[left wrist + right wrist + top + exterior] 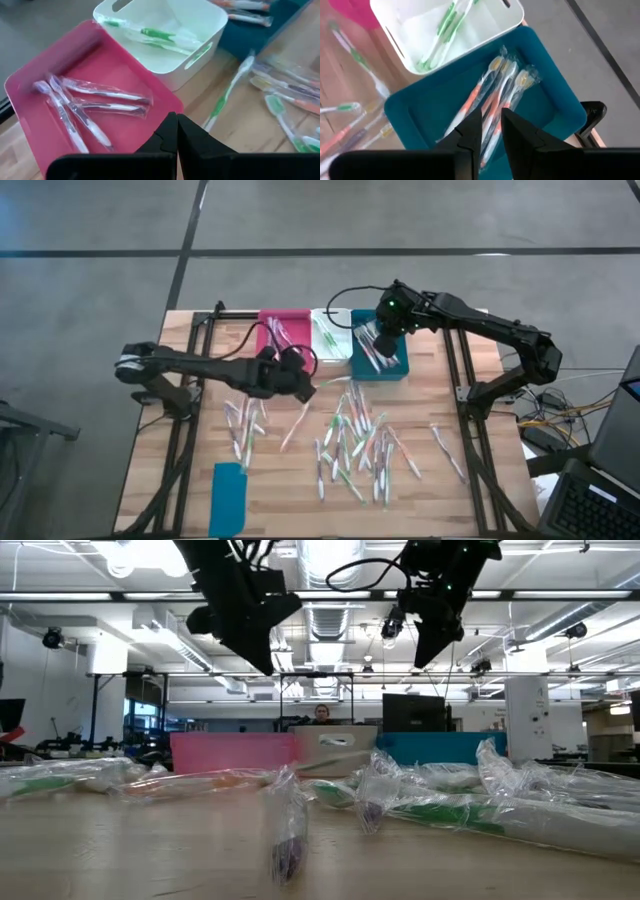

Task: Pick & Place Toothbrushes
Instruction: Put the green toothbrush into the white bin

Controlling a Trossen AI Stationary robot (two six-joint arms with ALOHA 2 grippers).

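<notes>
Three bins stand in a row at the table's far side: a pink bin [283, 330] with purple toothbrushes [85, 107], a white bin [330, 330] with green ones [155, 35], and a teal bin [385, 360] with orange ones [492, 95]. Many wrapped toothbrushes [350, 445] lie flat on the wooden table. My left gripper [176, 131] hangs shut and empty above the pink bin's near edge [308, 388]. My right gripper [491, 122] hovers over the teal bin [372, 345], its fingers a little apart, nothing between them.
A flat teal lid [228, 498] lies near the table's front left corner. Loose toothbrushes spread from the middle toward the right edge [448, 452]. Black frame rails [185, 430] run along both sides of the table. Wrapped brushes [440, 802] crowd the low view's foreground.
</notes>
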